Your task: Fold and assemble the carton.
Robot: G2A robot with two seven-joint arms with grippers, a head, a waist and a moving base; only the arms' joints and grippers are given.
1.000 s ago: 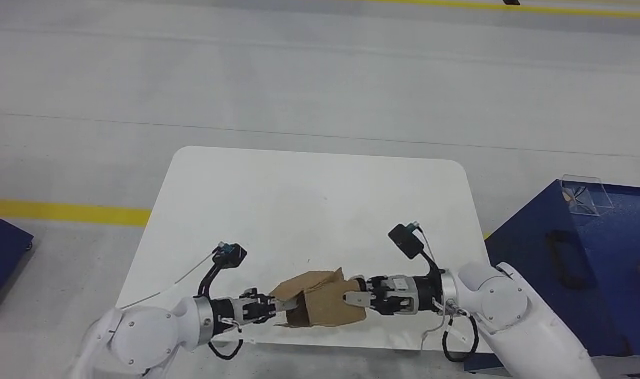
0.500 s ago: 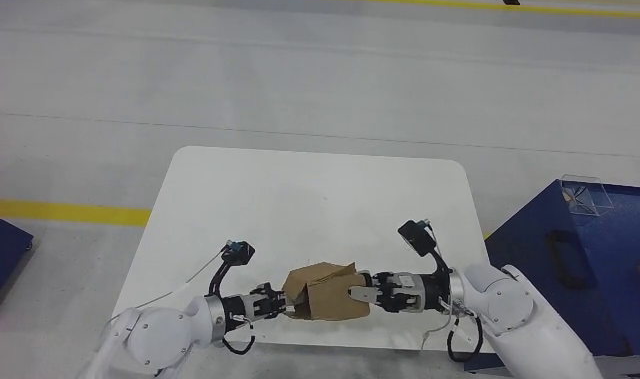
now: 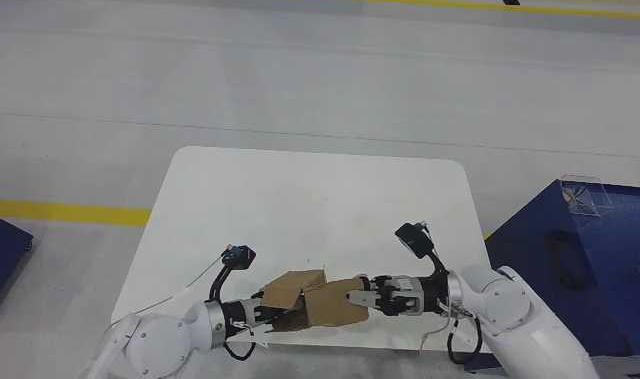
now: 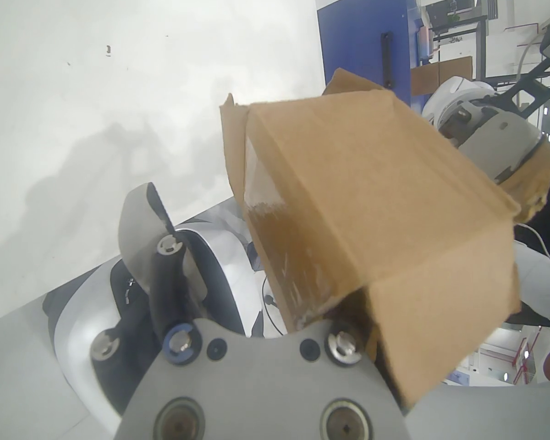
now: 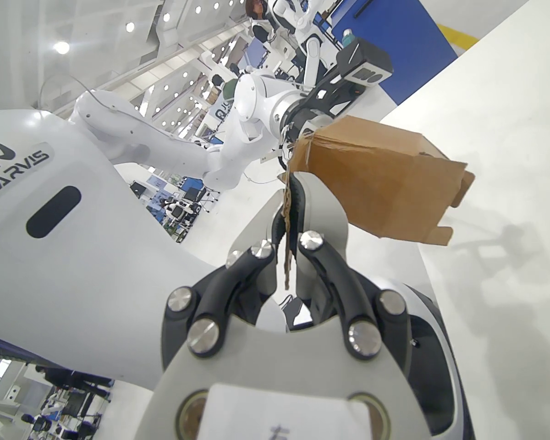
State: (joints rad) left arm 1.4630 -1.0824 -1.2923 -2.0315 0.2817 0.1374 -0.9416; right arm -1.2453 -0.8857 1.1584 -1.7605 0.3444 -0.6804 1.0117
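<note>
At the near edge of the white, round-cornered table (image 3: 300,194), about midway along it, a brown corrugated-cardboard carton (image 3: 322,305) hangs between the two arms. Judging by the shadow it casts in the right wrist view, it is lifted off the surface.

The right gripper (image 3: 353,299) is closed narrow, pinching the thin edge of an end flap (image 5: 286,272) between its fingers.

The left gripper (image 3: 268,316) meets the opposite end of the carton. Its one visible finger (image 4: 144,212) stands clear of the carton's glossy side face and the other is hidden behind the cardboard, so the jaws read as spread rather than clamped.

Change: over the last second the left gripper has moved slightly along the near edge toward the right gripper. The carton's left end has swung left over the left gripper's fingers, so the body now spans more of the gap between the arms. A loose flap (image 3: 292,282) now stands out on the side facing the table's far edge. The right gripper has hardly shifted and acts as the anchor.

Meaning for the task: the body appears to be opening from a flattened state toward a squared one. In the left wrist view its walls already meet at firm corners. The end flaps are not yet folded in, so assembly is judged roughly midway. The left gripper's loose contact could let the carton swing on the right pinch.
</note>
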